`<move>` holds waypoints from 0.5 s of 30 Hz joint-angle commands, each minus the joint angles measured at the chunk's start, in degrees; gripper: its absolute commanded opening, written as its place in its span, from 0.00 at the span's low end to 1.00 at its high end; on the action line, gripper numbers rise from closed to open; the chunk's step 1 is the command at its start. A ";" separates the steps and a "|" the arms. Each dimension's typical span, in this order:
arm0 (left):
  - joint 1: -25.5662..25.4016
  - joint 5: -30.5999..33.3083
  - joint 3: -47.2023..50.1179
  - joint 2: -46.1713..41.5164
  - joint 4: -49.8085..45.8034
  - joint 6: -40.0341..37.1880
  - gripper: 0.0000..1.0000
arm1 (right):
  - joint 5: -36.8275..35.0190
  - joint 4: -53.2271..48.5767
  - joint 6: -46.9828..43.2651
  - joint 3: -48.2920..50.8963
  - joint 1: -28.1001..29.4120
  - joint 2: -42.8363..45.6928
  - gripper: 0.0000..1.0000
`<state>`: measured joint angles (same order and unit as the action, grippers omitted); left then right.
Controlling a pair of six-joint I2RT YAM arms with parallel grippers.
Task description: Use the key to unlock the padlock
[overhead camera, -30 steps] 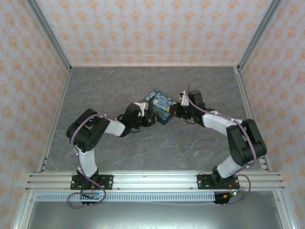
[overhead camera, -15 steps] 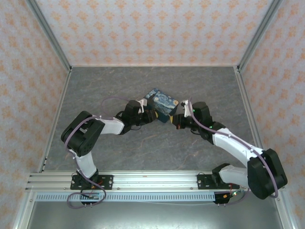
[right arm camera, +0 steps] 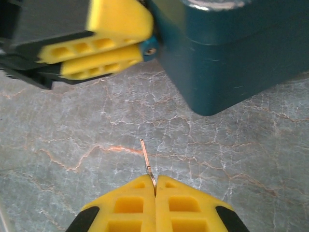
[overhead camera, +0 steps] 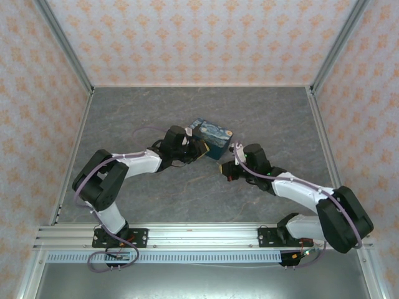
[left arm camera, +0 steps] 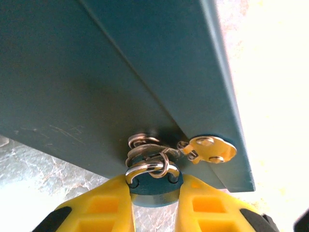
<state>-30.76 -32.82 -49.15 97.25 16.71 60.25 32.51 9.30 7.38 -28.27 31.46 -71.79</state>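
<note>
1. Clamping from both sides, the left gripper [left arm camera: 154, 194] presses its two yellow fingers [left arm camera: 113, 205] against the padlock [left arm camera: 153, 183] at the bottom centre of the left wrist view.
2. The padlock is a tiny dark teal body with a curved silver shackle [left arm camera: 147, 167] rising from its top. The shackle sits among several silvery wire loops against the tin [left arm camera: 96, 72]; how they interlink I cannot tell.
3. Just right of the shackle, a small gold-coloured plate [left arm camera: 212, 149] with two rivets lies on the tin's lower edge.
4. In the top view, the tin [overhead camera: 212, 136] rests near the centre of the frame on the grey marbled table [overhead camera: 156, 112]. Its lid is painted blue and yellow, and its walls are plain dark teal.
5. In the right wrist view, the padlock [right arm camera: 150, 48] shows in the upper left as a small blue bit with a pale round spot. It sits at the tips of the left gripper [right arm camera: 140, 46], just beside the tin's wall [right arm camera: 227, 53].
6. The right gripper [right arm camera: 155, 182], at the bottom centre of that view, has its yellow fingers pinched together on the key [right arm camera: 146, 157]. The key is a thin pale metal strip seen edge-on, sticking up from between them.
7. The key is well apart from the padlock, with bare table between them.
8. From above, the left gripper [overhead camera: 201, 149] meets the tin's lower left side, and the right gripper [overhead camera: 224, 169] hangs below and right of the tin.
</note>
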 commanded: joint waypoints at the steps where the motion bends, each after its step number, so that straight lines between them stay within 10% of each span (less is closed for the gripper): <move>1: -0.29 -1.04 -2.56 -2.93 -3.88 0.50 0.15 | 0.65 5.52 -2.12 -2.20 0.35 -1.99 0.00; 15: -0.35 -1.23 -3.54 -3.44 -6.16 0.59 0.14 | 3.61 8.41 -2.52 -6.06 0.97 -9.08 0.00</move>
<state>-30.76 -32.84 -50.41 95.96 10.79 60.23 35.16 15.09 5.91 -32.62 31.88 -79.96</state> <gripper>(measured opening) 0.191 0.045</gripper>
